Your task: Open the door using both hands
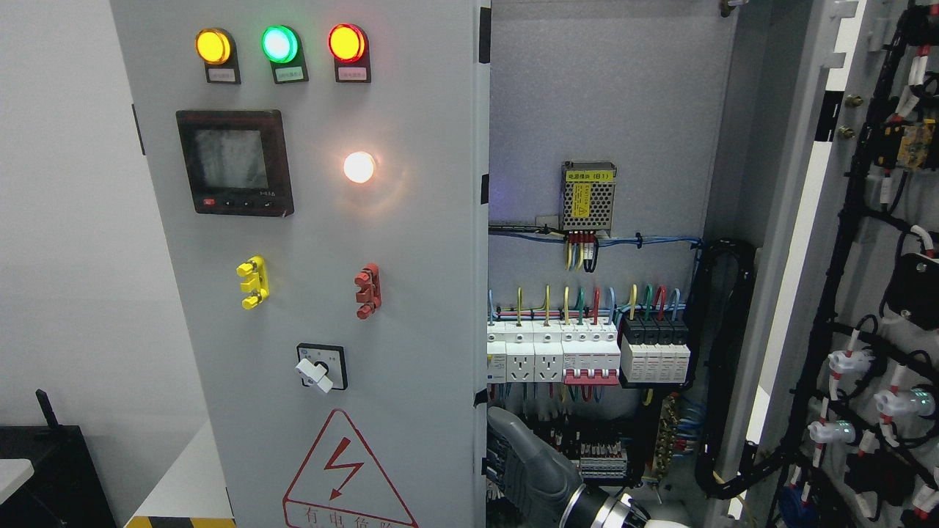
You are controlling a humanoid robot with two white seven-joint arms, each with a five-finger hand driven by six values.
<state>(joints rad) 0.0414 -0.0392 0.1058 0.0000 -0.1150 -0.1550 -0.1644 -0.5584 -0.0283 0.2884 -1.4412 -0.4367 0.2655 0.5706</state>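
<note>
Right hand (524, 462), fingers hooked behind the left door (330, 293) edge beside it, should pull steadily outward; right door (777, 220) already open.

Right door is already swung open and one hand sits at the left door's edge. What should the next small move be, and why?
Probably pull the left door outward by its free edge. The right hand already sits at that edge, low down, while this door looks nearly closed and the right door stands wide open. The grip itself is hard to confirm from this view.
</note>
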